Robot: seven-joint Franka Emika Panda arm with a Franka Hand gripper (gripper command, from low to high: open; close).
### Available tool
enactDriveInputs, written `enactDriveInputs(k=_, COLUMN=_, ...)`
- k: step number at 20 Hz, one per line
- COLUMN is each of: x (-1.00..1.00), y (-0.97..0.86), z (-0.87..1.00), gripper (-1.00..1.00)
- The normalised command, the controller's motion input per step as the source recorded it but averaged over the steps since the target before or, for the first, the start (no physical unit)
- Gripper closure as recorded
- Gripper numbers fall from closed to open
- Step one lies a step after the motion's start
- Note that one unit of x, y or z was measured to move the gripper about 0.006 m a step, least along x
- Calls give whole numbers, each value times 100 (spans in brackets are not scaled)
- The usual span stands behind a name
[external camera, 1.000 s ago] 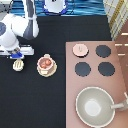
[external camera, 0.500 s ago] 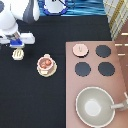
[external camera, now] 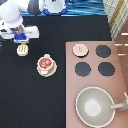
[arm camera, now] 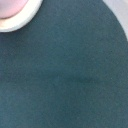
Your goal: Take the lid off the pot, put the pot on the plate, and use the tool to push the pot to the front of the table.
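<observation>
Matt black table (external camera: 30,100) beneath the gripper (external camera: 21,41); matt pot (external camera: 46,63).

Claw (external camera: 21,38) holding tool (external camera: 22,49)

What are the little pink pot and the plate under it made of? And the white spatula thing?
The pot looks like matte pale pink plastic, toy-like, though painted wood is possible. The plate beneath it looks like smooth cream plastic with no shine. The tool seems cream-white plastic, with slots in its head. The gripper holds the tool, toward the exterior view's top left. The lid lies on the stove.
</observation>
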Motion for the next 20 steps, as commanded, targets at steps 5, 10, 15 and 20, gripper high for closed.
enactDriveInputs(k=5, x=-53, y=69, z=10, gripper=100)
enactDriveInputs(k=10, x=-77, y=75, z=-24, gripper=100)
enactDriveInputs(k=15, x=-83, y=72, z=-60, gripper=100)
enactDriveInputs(k=20, x=-94, y=53, z=-76, gripper=100)
